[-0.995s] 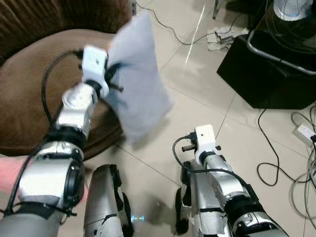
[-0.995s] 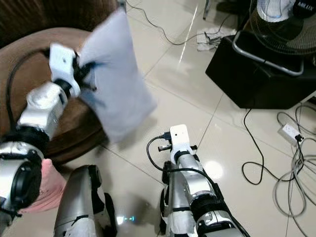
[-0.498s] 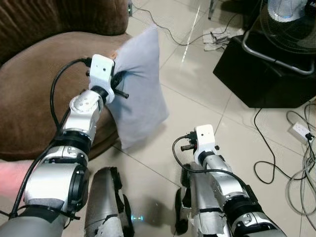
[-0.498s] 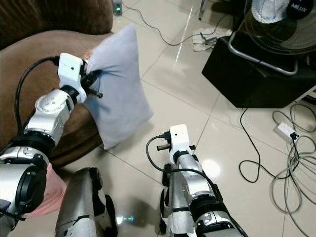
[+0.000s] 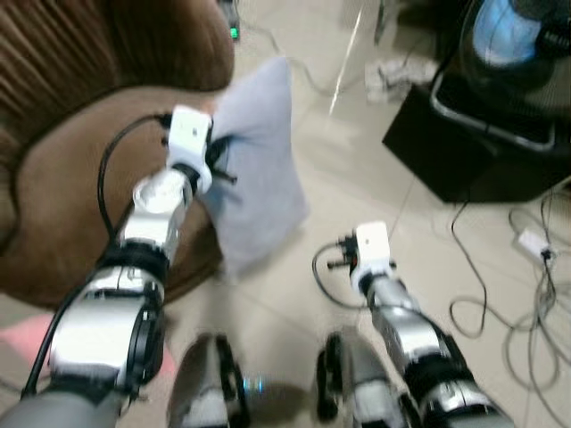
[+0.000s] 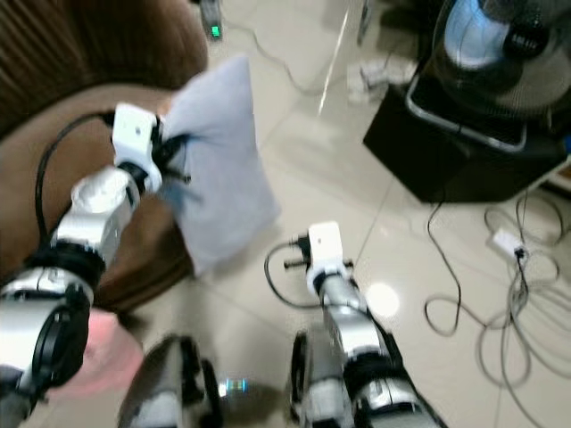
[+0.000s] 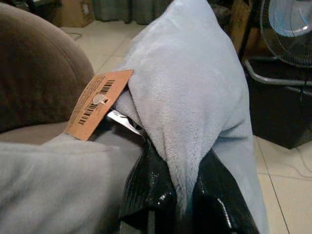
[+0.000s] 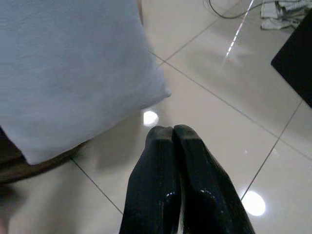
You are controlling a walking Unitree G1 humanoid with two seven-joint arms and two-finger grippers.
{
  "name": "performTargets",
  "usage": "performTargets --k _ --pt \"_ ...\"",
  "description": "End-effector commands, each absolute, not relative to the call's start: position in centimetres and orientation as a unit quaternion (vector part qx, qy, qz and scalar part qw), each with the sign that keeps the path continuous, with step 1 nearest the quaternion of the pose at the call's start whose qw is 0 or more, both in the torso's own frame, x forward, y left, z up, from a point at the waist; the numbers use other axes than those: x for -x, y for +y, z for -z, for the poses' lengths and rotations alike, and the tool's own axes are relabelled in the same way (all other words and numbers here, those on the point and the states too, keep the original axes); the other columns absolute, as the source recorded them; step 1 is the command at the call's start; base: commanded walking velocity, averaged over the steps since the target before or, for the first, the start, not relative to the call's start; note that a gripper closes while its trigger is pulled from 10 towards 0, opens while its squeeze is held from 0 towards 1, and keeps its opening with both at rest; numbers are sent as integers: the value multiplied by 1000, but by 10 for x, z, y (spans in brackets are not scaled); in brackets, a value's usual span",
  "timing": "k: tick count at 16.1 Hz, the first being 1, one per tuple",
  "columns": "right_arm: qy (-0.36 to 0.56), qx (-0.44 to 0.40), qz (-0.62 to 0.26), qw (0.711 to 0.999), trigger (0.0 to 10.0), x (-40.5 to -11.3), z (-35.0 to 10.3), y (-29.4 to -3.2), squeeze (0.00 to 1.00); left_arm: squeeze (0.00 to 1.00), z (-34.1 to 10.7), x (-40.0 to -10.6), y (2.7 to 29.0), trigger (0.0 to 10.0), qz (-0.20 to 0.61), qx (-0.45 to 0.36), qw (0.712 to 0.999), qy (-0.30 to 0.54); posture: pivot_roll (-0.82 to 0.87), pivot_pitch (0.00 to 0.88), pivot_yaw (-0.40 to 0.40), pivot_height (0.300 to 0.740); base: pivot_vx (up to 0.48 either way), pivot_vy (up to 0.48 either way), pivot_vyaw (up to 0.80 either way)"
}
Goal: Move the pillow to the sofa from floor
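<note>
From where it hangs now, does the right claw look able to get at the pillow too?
Probably yes. The right claw, shut and empty, hangs over bare floor with nothing between it and the pillow, whose lower corner is close ahead. The left claw already pinches a fold of it beside the sofa.

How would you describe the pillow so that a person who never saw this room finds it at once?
Start at the big brown sofa. At the edge of its seat, the left gripper holds up a pale grey-blue pillow, pinched by a fold at one side. It is the one soft, light thing there, with an orange barcode tag.
</note>
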State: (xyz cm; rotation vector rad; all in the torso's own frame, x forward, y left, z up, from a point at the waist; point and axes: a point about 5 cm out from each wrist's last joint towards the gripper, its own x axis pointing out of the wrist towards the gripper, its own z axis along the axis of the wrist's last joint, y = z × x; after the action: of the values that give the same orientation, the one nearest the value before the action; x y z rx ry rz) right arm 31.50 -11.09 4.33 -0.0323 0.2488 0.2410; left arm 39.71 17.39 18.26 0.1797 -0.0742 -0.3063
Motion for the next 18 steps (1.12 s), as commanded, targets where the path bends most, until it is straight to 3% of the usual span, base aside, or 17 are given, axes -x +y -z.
performTargets --k 1,13,18 --pt "137 10 -112 984 10000 -310 -36 -116 0 0 -189 -397 171 0 153 -88 983 -56 -89 162 -65 735 0 0 0" --pt "126 25 -112 985 10000 -315 -41 -125 0 0 -169 -393 181 0 135 -90 987 -20 -81 121 -70 740 0 0 0" --pt "52 98 -174 978 10000 -337 -93 -136 0 0 -182 -394 179 0 154 -99 982 -45 -71 115 -82 740 0 0 0"
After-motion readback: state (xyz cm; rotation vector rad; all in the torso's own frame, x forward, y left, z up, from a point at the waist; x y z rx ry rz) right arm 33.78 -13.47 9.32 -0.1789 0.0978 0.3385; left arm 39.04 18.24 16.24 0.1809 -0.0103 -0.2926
